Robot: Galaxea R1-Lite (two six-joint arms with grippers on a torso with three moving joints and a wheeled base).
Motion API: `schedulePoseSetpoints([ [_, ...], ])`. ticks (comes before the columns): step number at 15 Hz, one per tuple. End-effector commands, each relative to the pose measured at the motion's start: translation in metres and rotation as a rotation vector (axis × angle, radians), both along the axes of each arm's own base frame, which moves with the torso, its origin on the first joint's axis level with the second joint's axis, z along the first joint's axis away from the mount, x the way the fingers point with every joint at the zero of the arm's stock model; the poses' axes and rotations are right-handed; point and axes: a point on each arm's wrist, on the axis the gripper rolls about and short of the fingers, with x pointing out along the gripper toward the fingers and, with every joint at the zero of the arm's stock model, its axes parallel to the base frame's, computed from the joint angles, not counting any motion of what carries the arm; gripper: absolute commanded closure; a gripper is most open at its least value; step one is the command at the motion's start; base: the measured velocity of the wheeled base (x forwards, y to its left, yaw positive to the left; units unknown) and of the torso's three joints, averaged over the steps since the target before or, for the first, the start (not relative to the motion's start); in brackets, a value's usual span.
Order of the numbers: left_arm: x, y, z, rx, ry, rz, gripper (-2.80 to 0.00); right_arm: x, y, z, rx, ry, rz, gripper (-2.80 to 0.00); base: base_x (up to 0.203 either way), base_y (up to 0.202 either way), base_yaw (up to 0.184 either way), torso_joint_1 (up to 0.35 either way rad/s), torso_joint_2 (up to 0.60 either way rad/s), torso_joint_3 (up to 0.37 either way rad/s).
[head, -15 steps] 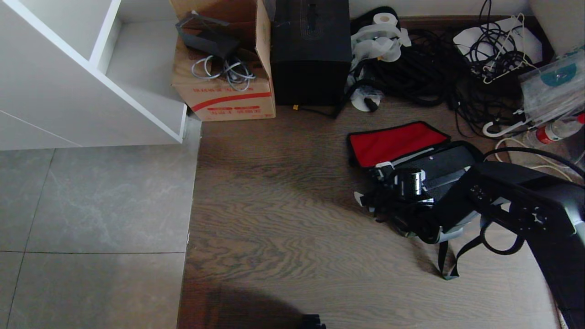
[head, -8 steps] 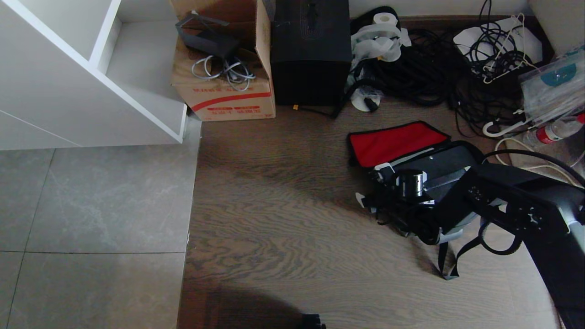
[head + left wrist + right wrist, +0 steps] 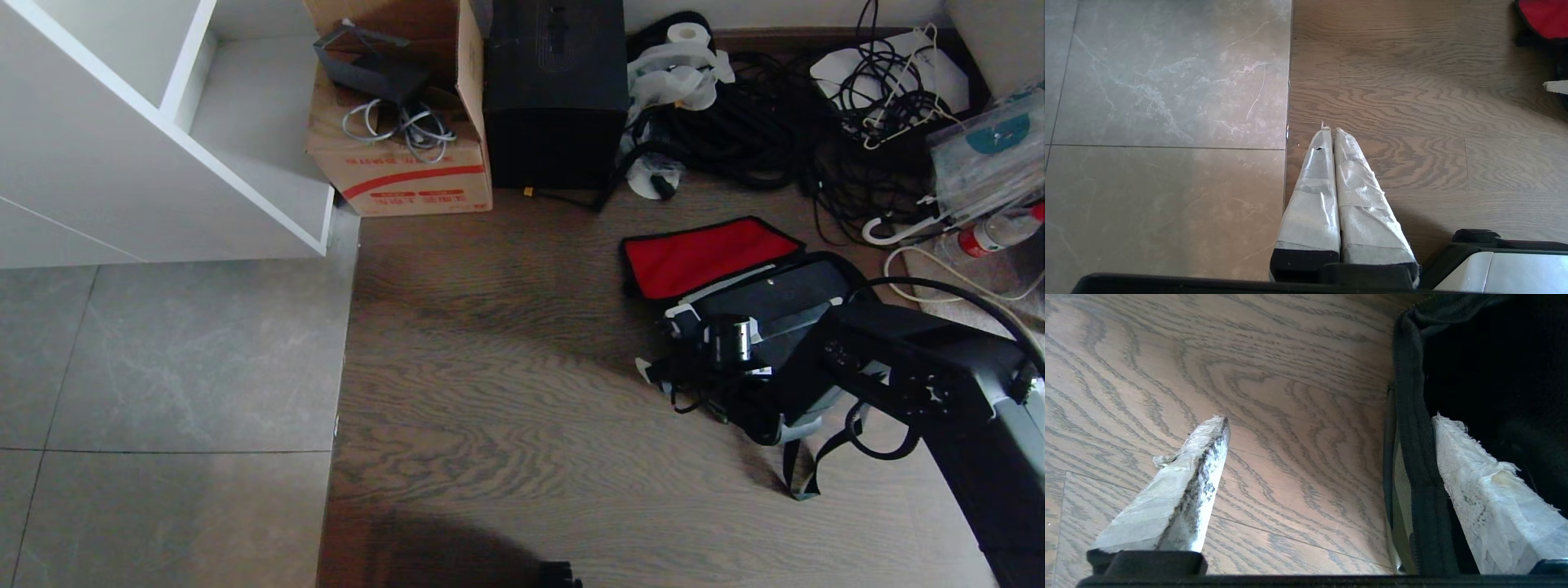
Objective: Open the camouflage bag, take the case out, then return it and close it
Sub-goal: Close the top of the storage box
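Observation:
The camouflage bag (image 3: 826, 274) lies open on the wooden floor at the right, its red-lined lid (image 3: 706, 255) folded back toward the wall. A flat dark surface (image 3: 775, 300) fills the opening; I cannot tell whether it is the case or the bag's lining. My right gripper (image 3: 663, 333) is open and straddles the bag's left wall. In the right wrist view one finger (image 3: 1200, 465) hangs over bare floor, and the other finger (image 3: 1478, 477) is inside the dark interior, beyond the zip edge (image 3: 1414, 457). My left gripper (image 3: 1331, 131) is shut and empty, parked above the floor.
A red-striped cardboard box (image 3: 404, 175) and a tall black box (image 3: 555, 106) stand at the back. Tangled cables (image 3: 759, 122) and a bottle (image 3: 992, 237) crowd the back right. A white shelf unit (image 3: 163, 147) is at the left. A black strap (image 3: 796, 465) trails from the bag.
My right arm has drawn slightly nearer and lower over the bag's left edge, still open. The bag, its lid and the left gripper have not moved.

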Motion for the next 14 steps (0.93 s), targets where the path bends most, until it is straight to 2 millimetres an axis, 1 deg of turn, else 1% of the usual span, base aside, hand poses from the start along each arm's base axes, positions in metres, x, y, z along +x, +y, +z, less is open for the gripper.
schedulePoseSetpoints([
  [1,0.0006,0.0000,-0.0030,0.000,0.006,0.000,0.00,0.0005,0.0004,-0.0047,-0.004,0.008,0.000,-2.80,0.000,0.000,0.000,0.000,0.00,0.000],
  [8,0.0006,0.0000,-0.0030,0.000,0.006,0.001,0.00,-0.0011,0.0001,-0.0118,0.022,0.030,-0.012,-2.80,0.000,0.000,0.000,0.000,0.00,0.000],
  [9,0.0006,0.0000,-0.0030,0.000,0.006,0.002,0.00,-0.0004,0.0003,-0.0106,0.050,0.036,-0.018,0.00,0.000,0.000,0.000,0.000,0.00,0.000],
  [11,0.0006,0.0000,-0.0030,0.000,0.006,0.002,0.00,-0.0014,0.0000,-0.0110,0.043,0.066,-0.023,0.00,0.000,0.000,0.000,0.000,0.00,0.000],
  [14,0.0006,0.0000,-0.0030,0.000,0.006,0.002,0.00,-0.0016,-0.0001,-0.0100,0.044,0.059,-0.023,0.00,0.000,0.000,0.000,0.000,0.00,0.000],
])
